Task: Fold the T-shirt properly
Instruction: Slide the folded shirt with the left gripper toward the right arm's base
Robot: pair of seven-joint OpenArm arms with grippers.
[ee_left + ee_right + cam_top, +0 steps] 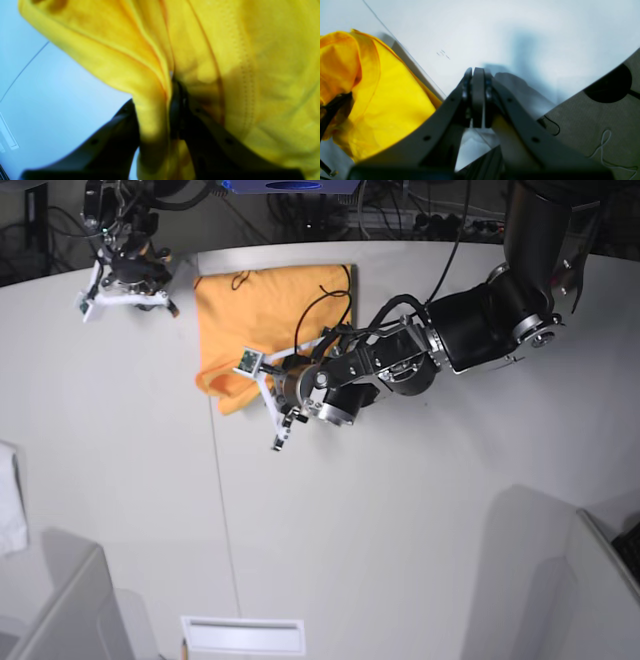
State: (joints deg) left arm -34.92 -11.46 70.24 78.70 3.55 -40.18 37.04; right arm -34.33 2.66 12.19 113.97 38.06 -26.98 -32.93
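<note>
The T-shirt point(270, 315) is a yellow-orange cloth lying partly folded at the back middle of the white table point(400, 510). My left gripper point(262, 380) sits at its front edge. In the left wrist view its black fingers point(117, 135) are shut on a bunched fold of the T-shirt point(152, 110), with a stitched hem running beside it. My right gripper point(140, 288) hovers left of the shirt near the table's back edge. It is shut point(475, 75) with nothing between its pads, and the T-shirt point(392, 100) lies off to its right.
A white cloth point(10, 500) hangs in at the left edge. A thin seam point(222, 510) runs down the table. A white slot point(243, 635) sits at the front edge. Grey panels point(540, 580) stand at the front corners. Black cables point(320, 310) trail over the shirt.
</note>
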